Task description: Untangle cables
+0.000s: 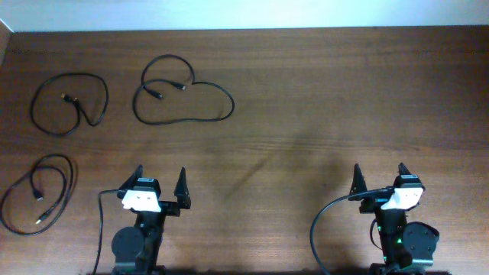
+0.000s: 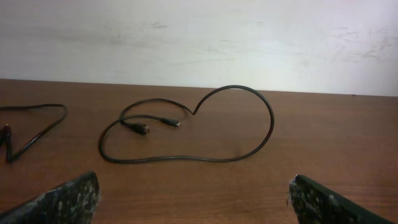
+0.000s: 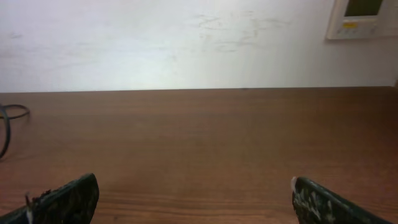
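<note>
Three thin black cables lie apart on the left half of the wooden table. One (image 1: pixel 186 100) forms a heart-like loop at the back centre-left; it also shows in the left wrist view (image 2: pixel 186 132). A second (image 1: pixel 70 103) lies looped at the far left, its edge showing in the left wrist view (image 2: pixel 34 127). A third (image 1: pixel 38 192) is coiled at the front left. My left gripper (image 1: pixel 160 183) (image 2: pixel 194 198) is open and empty, near the front edge. My right gripper (image 1: pixel 380 176) (image 3: pixel 195 198) is open and empty at the front right.
The thick black robot cables (image 1: pixel 101 229) (image 1: pixel 317 229) hang by the arm bases at the front edge. A pale wall (image 2: pixel 199 37) stands behind the table's far edge, with a white wall panel (image 3: pixel 362 18) at the upper right. A bit of cable (image 3: pixel 7 124) shows at left.
</note>
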Robot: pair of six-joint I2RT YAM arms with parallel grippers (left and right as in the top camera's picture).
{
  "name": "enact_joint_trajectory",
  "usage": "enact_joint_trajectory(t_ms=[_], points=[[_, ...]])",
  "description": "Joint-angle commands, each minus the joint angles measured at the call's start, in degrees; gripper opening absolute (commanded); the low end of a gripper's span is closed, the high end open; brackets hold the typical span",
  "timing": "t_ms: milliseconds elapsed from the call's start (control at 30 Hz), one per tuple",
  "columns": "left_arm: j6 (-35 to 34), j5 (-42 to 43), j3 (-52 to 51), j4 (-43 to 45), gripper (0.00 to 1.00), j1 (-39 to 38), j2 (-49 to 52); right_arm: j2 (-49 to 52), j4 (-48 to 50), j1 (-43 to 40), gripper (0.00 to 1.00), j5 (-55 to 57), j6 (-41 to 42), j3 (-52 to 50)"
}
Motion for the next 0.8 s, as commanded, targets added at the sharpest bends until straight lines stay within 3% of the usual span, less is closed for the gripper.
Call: enact_joint_trajectory(t_ms=[0, 200, 767], points=[[0.92, 0.98, -0.35, -0.04, 0.99, 0.31, -0.39, -0.66, -0.22, -0.44, 0.98, 1.62, -0.61, -0.52], [0.92, 0.98, -0.37, -0.04, 0.99, 0.31, -0.39, -0.66, -0.24, -0.44, 0.98, 1.38, -5.11, -0.52], [0.92, 0.98, -0.37, -0.04, 0.99, 0.31, -0.39, -0.66, -0.13, -0.44, 0.99, 1.40, -5.07, -0.52]])
